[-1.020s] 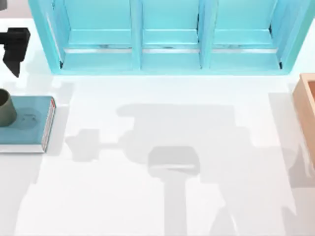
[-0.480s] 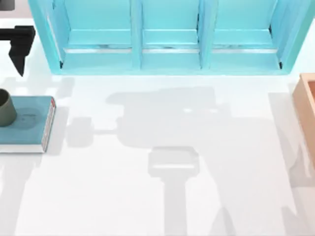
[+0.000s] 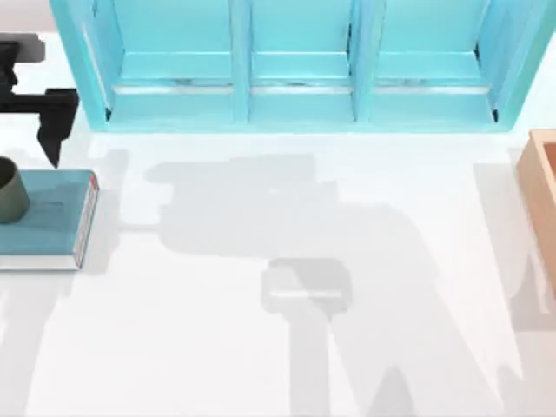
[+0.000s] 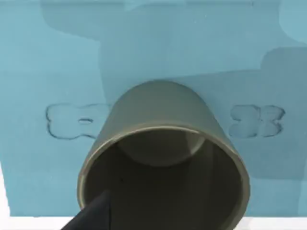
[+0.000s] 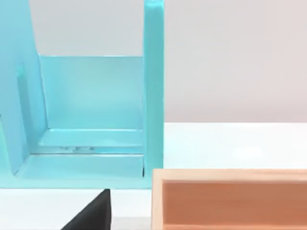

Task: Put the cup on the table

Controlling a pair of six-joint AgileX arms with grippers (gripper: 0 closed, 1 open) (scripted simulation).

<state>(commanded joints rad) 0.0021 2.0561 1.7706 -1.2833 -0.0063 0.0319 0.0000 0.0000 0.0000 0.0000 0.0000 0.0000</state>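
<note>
Step in hand: reaching for the cup [image 3: 10,190], judged from how things lie; it has not been lifted and stands upright on the teal book [image 3: 52,217] at the far left of the table [image 3: 287,347].
Cup: small olive-grey cylinder, no handle, open mouth up, partly cut off by the top view's left edge. In the left wrist view the cup [image 4: 163,153] sits on the book's cover [image 4: 57,62], between two faint embossed marks.
Left gripper: the left gripper [image 3: 43,117] is at the left edge of the table, on the far side of the book, beside the left end of the light-blue shelf unit [image 3: 295,65]. One dark finger [image 3: 54,139] points down toward the book's far edge.
Finger state: whether the left fingers stand apart or together cannot be told from these views. A dark fingertip [image 4: 93,215] shows near the cup's rim in the left wrist view.
Cup relative to fingers: near but apart; the cup lies nearer and a little to the left of the gripper in the top view. Nothing is gripped.
Next move calls for: bringing the fingers around the cup wall, closing on it, lifting it clear of the book, then setting it upright on bare white table to the right of the book.
Right arm: parked at the right, its wrist camera looking at the wooden box [image 5: 230,199] and the shelf unit's end; a dark fingertip [image 5: 93,213] shows, finger state cannot be told.
</note>
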